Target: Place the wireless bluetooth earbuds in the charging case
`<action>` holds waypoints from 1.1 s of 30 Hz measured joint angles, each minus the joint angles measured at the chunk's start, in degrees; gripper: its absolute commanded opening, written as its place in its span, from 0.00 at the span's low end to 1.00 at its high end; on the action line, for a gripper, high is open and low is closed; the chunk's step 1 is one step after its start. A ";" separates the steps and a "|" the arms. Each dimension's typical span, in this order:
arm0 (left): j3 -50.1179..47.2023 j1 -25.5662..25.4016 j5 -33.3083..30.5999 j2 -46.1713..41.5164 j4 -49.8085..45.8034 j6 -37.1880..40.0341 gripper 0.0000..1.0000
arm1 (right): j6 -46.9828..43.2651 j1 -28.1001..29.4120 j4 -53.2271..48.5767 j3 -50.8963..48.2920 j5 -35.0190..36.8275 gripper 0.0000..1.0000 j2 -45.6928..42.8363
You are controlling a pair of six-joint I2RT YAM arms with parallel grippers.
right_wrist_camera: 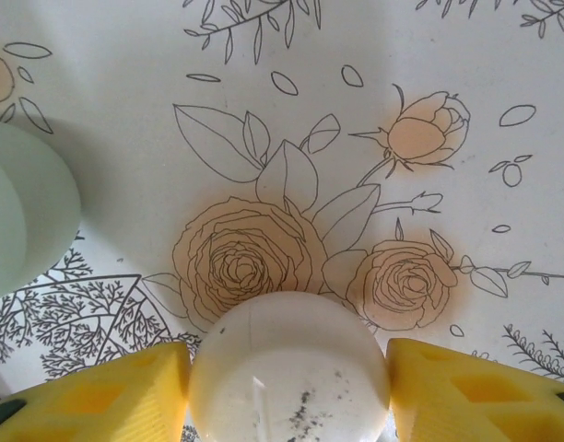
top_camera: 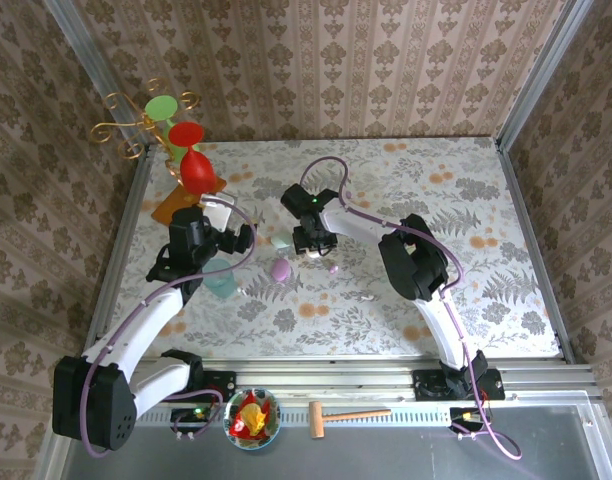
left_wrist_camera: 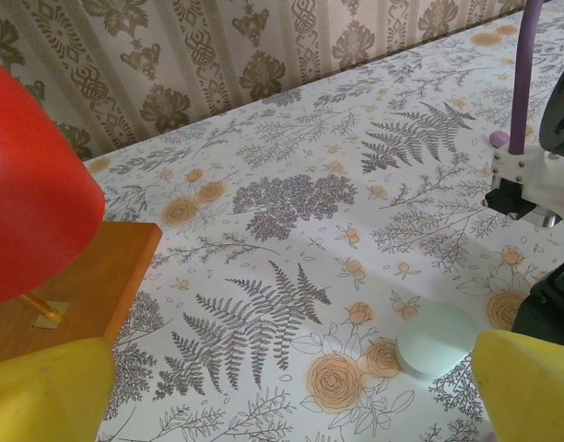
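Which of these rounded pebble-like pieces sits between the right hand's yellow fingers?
The white piece, flecked with dark specks: it sits between the right hand's yellow fingers. The mint-green piece lies off to one side, outside them.

The lilac earbud is a tiny bud lying on the floral tabletop just right of centre in the top view. It lies a little apart from the larger lilac oval case, which lies flat to its left. A pale glinting earbud lies to its lower right. A white domed case, lightly speckled, sits at the bottom centre of the right wrist view.
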 measured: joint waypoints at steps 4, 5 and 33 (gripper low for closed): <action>0.00 0.00 -0.04 -0.33 -0.07 0.00 1.00 | 0.02 0.00 -1.25 1.70 0.04 0.48 1.27; -0.02 0.00 -0.04 -0.48 -0.09 0.02 1.00 | -0.04 0.00 -1.29 1.95 0.02 0.44 1.27; -3.10 -17.29 1.53 13.29 36.06 -5.51 0.98 | 26.88 -15.39 44.68 -40.76 -11.17 0.38 -39.89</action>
